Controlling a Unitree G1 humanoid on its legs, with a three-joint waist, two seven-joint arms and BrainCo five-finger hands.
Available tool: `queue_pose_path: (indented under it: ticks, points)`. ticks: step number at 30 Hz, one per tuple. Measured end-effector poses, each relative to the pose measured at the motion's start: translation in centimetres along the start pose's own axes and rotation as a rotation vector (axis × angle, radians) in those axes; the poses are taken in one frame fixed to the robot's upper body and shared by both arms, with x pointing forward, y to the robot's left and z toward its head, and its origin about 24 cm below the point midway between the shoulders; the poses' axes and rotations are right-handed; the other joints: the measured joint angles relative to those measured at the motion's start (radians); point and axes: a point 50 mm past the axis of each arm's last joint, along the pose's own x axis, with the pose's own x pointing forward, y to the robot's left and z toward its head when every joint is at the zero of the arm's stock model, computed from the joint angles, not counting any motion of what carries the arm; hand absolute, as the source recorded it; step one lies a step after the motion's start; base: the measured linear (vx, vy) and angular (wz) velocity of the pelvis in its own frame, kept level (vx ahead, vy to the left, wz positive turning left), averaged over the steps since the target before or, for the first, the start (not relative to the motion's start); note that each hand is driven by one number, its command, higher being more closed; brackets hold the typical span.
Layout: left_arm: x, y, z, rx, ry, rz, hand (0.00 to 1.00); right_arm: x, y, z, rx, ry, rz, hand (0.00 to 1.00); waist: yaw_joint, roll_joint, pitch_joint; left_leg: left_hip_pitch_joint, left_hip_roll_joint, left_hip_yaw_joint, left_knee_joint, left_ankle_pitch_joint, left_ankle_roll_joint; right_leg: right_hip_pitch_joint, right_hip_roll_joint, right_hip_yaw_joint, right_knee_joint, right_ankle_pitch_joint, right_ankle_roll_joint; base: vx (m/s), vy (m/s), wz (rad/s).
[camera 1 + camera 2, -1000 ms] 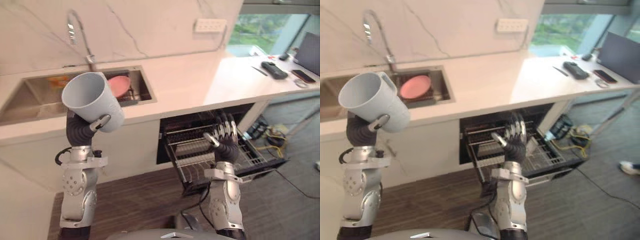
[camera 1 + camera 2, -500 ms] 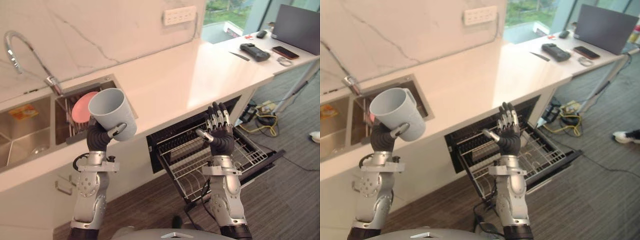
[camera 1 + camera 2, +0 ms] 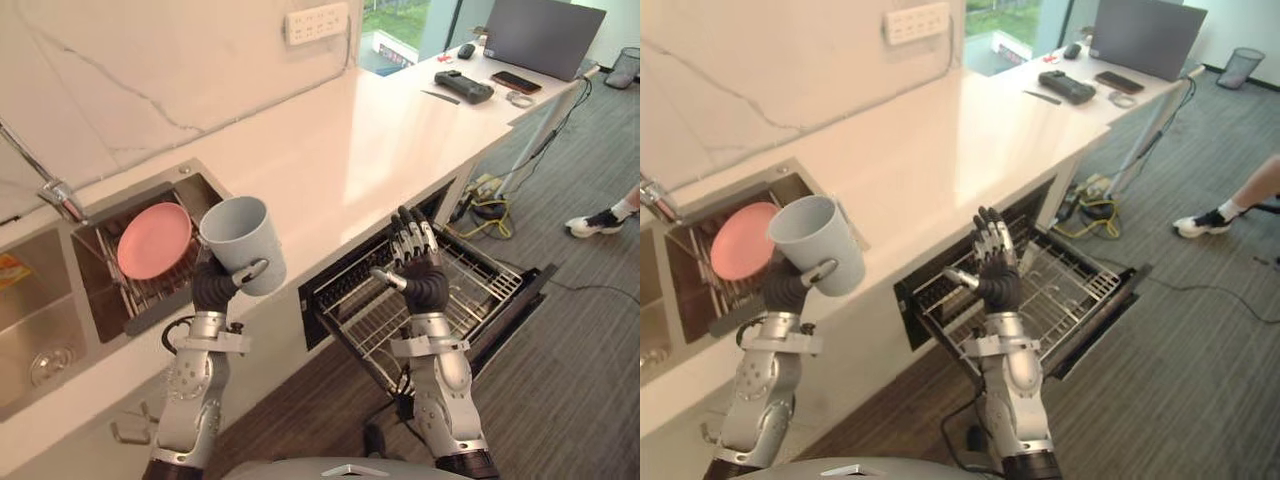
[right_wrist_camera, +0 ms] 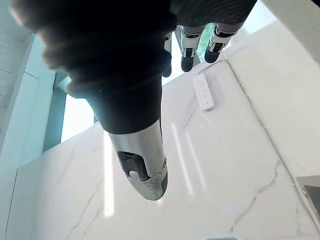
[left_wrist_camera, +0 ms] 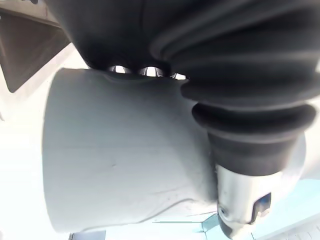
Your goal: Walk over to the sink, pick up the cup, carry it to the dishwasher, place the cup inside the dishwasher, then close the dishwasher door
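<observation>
**Kitchen counter: cup in left hand, dishwasher open**

White marble-look countertop [image 3: 330, 140] runs in front of you, with a steel sink [image 3: 60, 310] set into it on the left. 1 round pink plate [image 3: 154, 240] leans in the sink's rack.

Your left hand [image 3: 213, 287] is curled round a pale grey plastic cup [image 3: 243, 243], thumb across its wall. The left wrist view shows fingers wrapped over its side. The cup is raised and tilted, mouth upward, in front of the counter edge, between sink and dishwasher.

Your right hand [image 3: 418, 275] is upright, fingers straight and spread, holding nothing.

Under the counter the black dishwasher [image 3: 330, 300] has its door [image 3: 528, 292] down and 1 wire rack [image 3: 480, 290] pulled out. A person's leg and shoe [image 3: 600, 215] show on the grey floor [image 3: 580, 380] at far right.
</observation>
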Motion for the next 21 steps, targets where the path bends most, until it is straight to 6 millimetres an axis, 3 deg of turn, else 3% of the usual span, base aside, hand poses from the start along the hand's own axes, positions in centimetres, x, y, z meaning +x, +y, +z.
queue_pose_path:
  ticks: [4, 7, 9, 11, 16, 21]
  points:
    - [0.2, -0.1, 0.5, -0.009, -0.027, 0.025, 1.0, 0.1, -0.1, 0.0, 0.076, 0.006, 0.024, 0.0, -0.003, -0.009, 0.003, 0.011, 0.002, 0.03, 0.003, -0.018, 0.016, -0.002, 0.007, 0.027, -0.017, 0.01, 0.005, -0.04, 0.003, -0.25]
    - [0.5, 0.2, 0.9, -0.017, -0.052, 0.106, 1.0, 0.6, 0.8, 0.7, 0.167, -0.018, 0.099, 0.0, 0.009, -0.014, 0.001, 0.023, 0.019, 0.089, 0.017, -0.038, 0.008, -0.011, 0.002, -0.057, -0.021, -0.022, -0.031, -0.06, -0.01, -0.63]
    - [1.0, 0.4, 1.2, -0.019, -0.074, 0.169, 1.0, 1.6, 2.3, 1.2, 0.229, -0.049, 0.193, 0.0, 0.015, -0.037, -0.014, 0.004, 0.039, 0.132, 0.041, -0.056, -0.001, -0.036, -0.001, -0.114, -0.021, 0.005, -0.057, 0.01, -0.029, -0.6]
    - [1.3, 0.3, 1.3, 0.009, -0.09, 0.217, 1.0, 2.0, 2.9, 1.5, 0.254, -0.05, 0.242, 0.0, 0.014, -0.055, -0.015, 0.014, 0.046, 0.151, 0.052, -0.069, -0.013, -0.034, 0.006, -0.114, -0.021, 0.037, -0.044, 0.03, -0.042, -0.36]
    - [2.0, 0.7, 2.0, 0.084, -0.171, 0.337, 1.0, 2.4, 3.3, 1.4, 0.34, -0.02, 0.28, 0.0, 0.015, -0.055, -0.016, 0.017, 0.081, 0.167, 0.07, -0.09, -0.03, -0.035, 0.04, -0.108, -0.021, 0.042, -0.037, 0.02, -0.056, -0.14]
    - [2.5, 1.5, 1.4, 0.168, -0.18, 0.413, 1.0, 2.6, 3.5, 1.3, 0.378, 0.002, 0.328, 0.0, 0.015, -0.055, -0.016, 0.029, 0.103, 0.191, 0.069, -0.098, -0.042, -0.035, 0.065, -0.108, -0.022, 0.048, -0.041, 0.01, -0.046, -0.18]
